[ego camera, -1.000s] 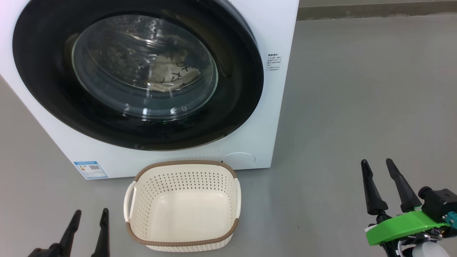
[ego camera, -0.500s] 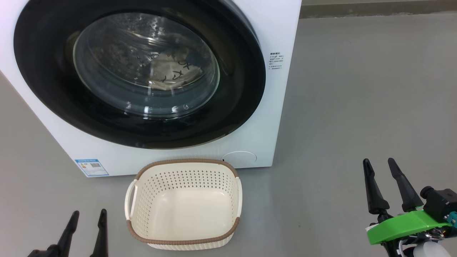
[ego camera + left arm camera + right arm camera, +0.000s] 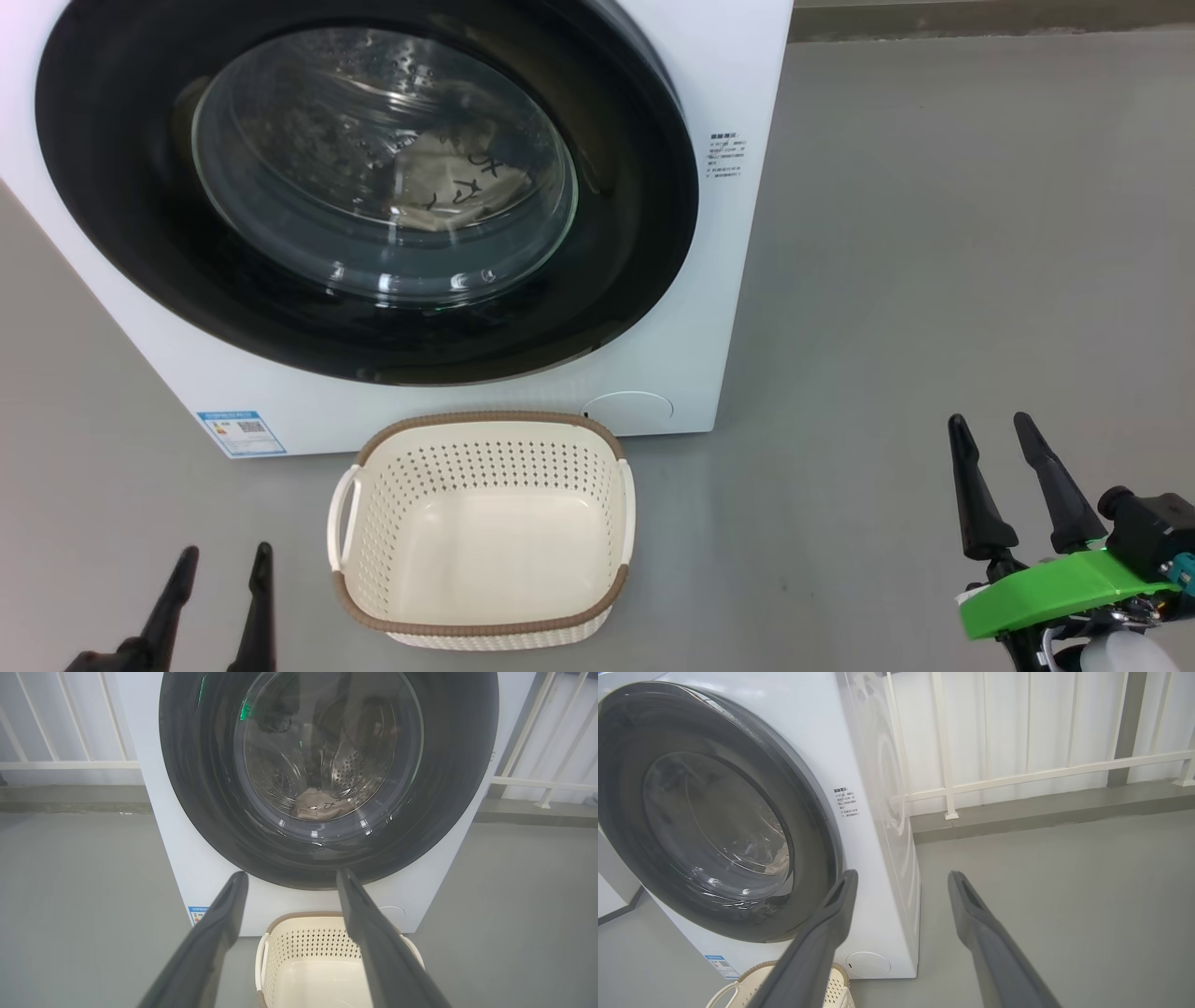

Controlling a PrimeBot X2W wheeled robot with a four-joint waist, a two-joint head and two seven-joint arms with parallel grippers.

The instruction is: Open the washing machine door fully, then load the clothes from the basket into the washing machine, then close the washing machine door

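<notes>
Left end effector (image 3: 224,553): spread, basket (image 3: 485,459) just right of it
Right end effector (image 3: 988,422): spread
Washing machine door (image 3: 121,215): closed ahead, clothes (image 3: 448,187) behind

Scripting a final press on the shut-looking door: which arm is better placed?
Left, probably. The left fingers face the washing machine door head-on; the right fingers sit beyond the washing machine's right side.

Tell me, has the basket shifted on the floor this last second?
No. The basket keeps its place before the round cap low on the washing machine; the whole picture slid, so the camera moved.
</notes>
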